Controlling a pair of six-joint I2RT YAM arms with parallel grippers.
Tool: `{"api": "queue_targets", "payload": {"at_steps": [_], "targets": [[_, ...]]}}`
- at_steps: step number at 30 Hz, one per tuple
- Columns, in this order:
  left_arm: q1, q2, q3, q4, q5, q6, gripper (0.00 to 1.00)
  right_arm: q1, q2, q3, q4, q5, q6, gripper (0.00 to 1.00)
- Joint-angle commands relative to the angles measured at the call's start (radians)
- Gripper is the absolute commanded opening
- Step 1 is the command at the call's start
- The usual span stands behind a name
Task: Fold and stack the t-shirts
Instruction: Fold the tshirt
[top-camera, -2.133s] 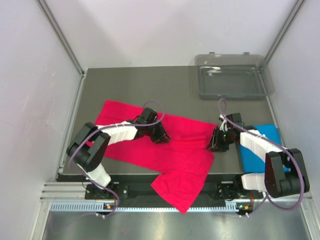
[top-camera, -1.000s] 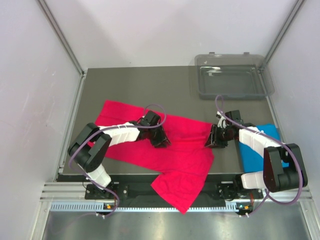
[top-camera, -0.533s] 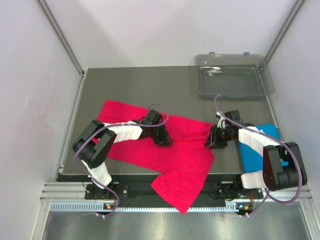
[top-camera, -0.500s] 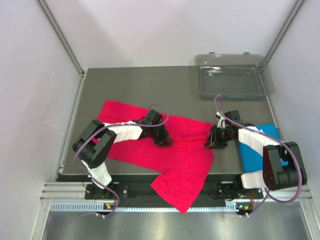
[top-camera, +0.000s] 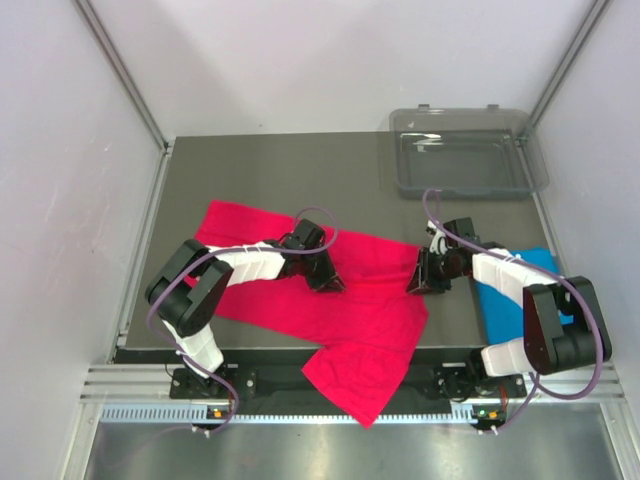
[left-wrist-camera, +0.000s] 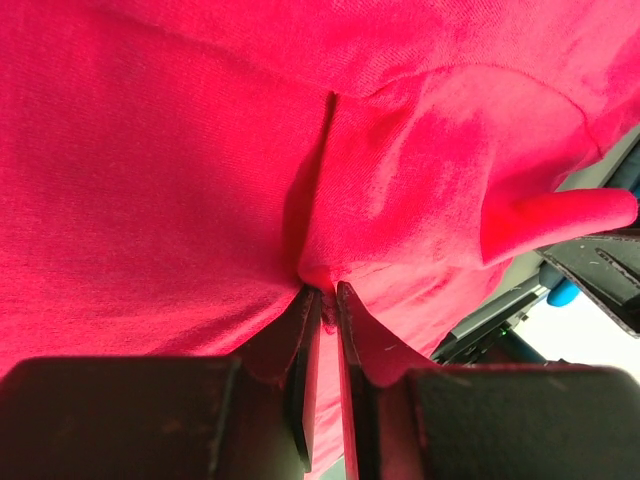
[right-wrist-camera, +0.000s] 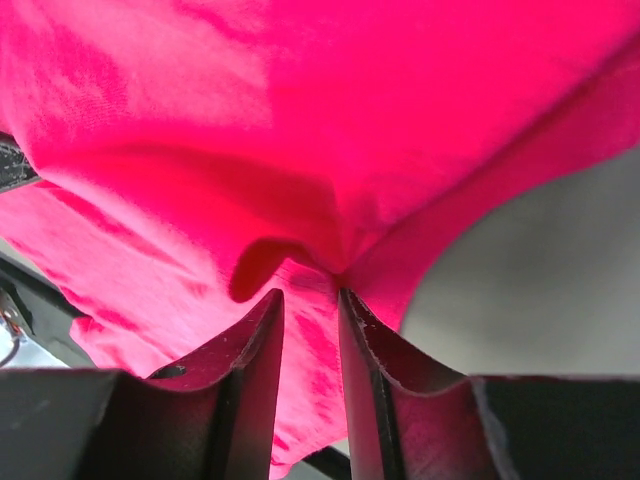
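Table (top-camera: 280, 170): dark grey top, pale walls all round, both arms bolted at the near edge.
Left gripper (top-camera: 328, 282) (left-wrist-camera: 328, 292): down on the cloth left of centre, fingers squeezed almost together on a raised pinch of pink fabric.
Crimson-pink shirt (top-camera: 350, 305) (left-wrist-camera: 150, 150) (right-wrist-camera: 300, 100): spread rumpled across the middle, one part hanging over the near edge.
Right gripper (top-camera: 415, 285) (right-wrist-camera: 310, 295): at the shirt's right edge, fingers closing over a pucker of it, not yet gripping, narrow gap between them.
Blue shirt (top-camera: 495, 312): near right, lying flat, partly hidden under the right arm, not touching the pink one.
Tray (top-camera: 460, 192): clear grey, far right corner, well apart from both shirts.
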Motion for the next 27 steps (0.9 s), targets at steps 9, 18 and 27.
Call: {"api": "queue_targets", "payload": {"at_steps": [9,18,27], "targets": [[-0.004,-0.031,-0.007,0.047,0.014,0.002,0.15,0.034,0.045,0.032,0.041,0.041,-0.01,0.28],[-0.001,-0.04,-0.013,0.035,0.02,0.017,0.08,0.034,0.031,0.029,0.035,0.075,-0.023,0.11],[0.008,-0.086,0.026,-0.079,0.002,0.12,0.0,0.04,-0.116,0.011,-0.06,0.017,0.033,0.0]]}}
